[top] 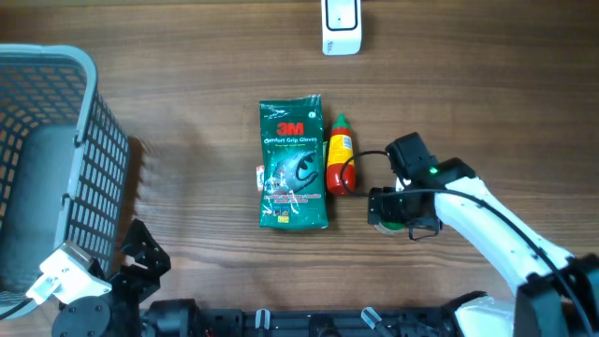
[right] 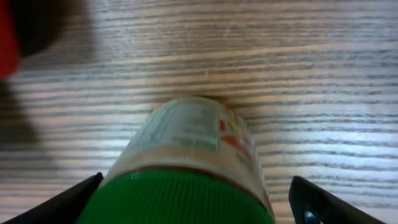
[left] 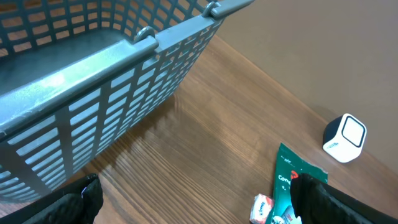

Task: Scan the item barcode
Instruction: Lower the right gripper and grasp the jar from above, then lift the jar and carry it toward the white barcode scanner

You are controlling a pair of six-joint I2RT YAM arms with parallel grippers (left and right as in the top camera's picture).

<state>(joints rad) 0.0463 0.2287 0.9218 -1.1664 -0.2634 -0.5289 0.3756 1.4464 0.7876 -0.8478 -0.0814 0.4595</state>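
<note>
Right gripper [right: 196, 186] sits low over a small jar [right: 193, 134] with a green screw lid [right: 180, 199]. Its two fingers are spread to either side of the lid and a sliver of gap shows on one side, so it is straddling the jar, not yet clamped. I read this jar as the item to scan. It stands on the table [top: 187, 94] just right of the red sauce bottle [top: 340, 154] and the 3M glove pack [top: 293, 164], which lie side by side mid-table.

Straddling the lid makes sense, since a grip there leaves the label free to face the barcode scanner [top: 342, 26] at the far edge (I can't make out a barcode from here).

Left gripper [left: 196, 186] is parked at the near left corner beside the grey mesh basket [top: 84, 178], fingers wide apart and empty, out of the way.

The surface is dark wood-grain laminate, flat and fairly matte. Beyond the table, the left wrist view shows only a plain brownish backdrop.
</note>
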